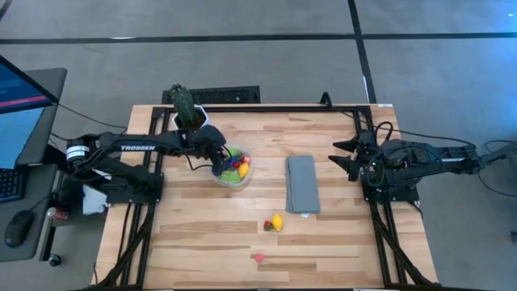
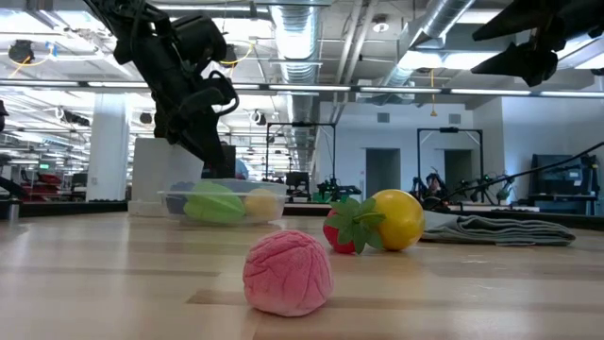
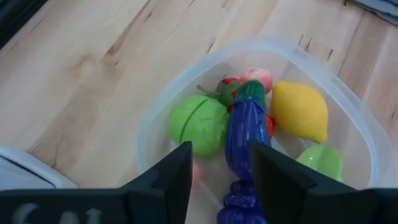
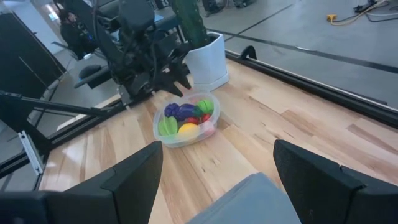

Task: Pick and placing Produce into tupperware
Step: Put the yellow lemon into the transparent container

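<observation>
**Over the tub: left pincer parting around an eggplant**

At the back left of the worktop [image 1: 202,242], beside the white pot [image 1: 196,115] with the cactus [image 1: 182,100]: clear tub [image 1: 245,175], already loaded with a green round piece [image 3: 198,123], a yellow lemon [image 3: 300,111], a red-pink piece [image 3: 258,77] and another green one [image 3: 321,160].

Directly above the tub: left pincer [image 3: 219,163], fingers slightly apart, purple eggplant [image 3: 245,134] between them, pointing down into the tub. Can't tell if the fingers are touching it.

Out on the worktop, well apart from the tub: another yellow lemon [image 1: 278,221] touching a red strawberry with green leaves [image 1: 267,225]; nearer the front edge, alone, a pink knobbly piece [image 1: 258,258].

Between tub and right arm: folded grey cloth [image 1: 302,184].

At the right edge, raised off the worktop: right pincer [image 1: 342,157], wide open, empty.
</observation>
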You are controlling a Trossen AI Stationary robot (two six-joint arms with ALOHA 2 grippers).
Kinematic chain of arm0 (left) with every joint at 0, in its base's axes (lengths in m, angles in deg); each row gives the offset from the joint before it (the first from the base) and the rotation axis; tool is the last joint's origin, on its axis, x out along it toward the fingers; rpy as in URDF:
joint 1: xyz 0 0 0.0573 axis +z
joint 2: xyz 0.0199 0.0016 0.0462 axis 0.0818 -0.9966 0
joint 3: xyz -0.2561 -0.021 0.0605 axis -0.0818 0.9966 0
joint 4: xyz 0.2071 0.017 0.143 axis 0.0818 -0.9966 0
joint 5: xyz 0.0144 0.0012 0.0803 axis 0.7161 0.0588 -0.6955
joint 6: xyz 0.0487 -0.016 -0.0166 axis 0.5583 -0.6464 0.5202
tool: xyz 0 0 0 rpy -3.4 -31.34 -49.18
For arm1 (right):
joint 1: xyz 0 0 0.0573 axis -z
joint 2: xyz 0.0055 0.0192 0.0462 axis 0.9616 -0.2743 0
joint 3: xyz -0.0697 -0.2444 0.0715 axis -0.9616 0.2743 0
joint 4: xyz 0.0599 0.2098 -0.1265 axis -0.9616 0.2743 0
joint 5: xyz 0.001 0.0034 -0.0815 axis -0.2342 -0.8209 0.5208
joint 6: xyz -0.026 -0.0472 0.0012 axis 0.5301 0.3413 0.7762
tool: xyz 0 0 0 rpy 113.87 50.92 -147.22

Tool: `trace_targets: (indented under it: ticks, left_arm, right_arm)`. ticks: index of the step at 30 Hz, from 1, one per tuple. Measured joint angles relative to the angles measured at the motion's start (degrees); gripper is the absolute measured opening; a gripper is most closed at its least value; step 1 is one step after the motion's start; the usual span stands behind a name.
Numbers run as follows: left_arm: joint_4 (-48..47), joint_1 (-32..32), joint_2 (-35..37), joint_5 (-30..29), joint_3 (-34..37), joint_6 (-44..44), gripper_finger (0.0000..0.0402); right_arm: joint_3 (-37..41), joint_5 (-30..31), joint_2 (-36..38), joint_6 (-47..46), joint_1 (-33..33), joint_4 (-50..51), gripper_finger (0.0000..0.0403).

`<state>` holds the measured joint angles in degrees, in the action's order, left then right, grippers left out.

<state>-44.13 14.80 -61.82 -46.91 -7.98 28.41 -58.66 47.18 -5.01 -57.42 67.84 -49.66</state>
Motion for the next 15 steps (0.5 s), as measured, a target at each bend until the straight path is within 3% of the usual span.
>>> trace_targets:
  ticks: [8,15]
  left_arm:
    - [0.3,-1.5,0.0,0.4,0.0,0.2,0.0155]
    - [0.5,-6.1,0.0,2.2,0.0,-1.1,0.0155]
  right_arm:
    - [0.0,-0.2,0.0,-1.2,-0.1,0.0,0.0328]
    - [0.0,-5.2,-2.5,-4.6,-1.9,4.6,0.0328]
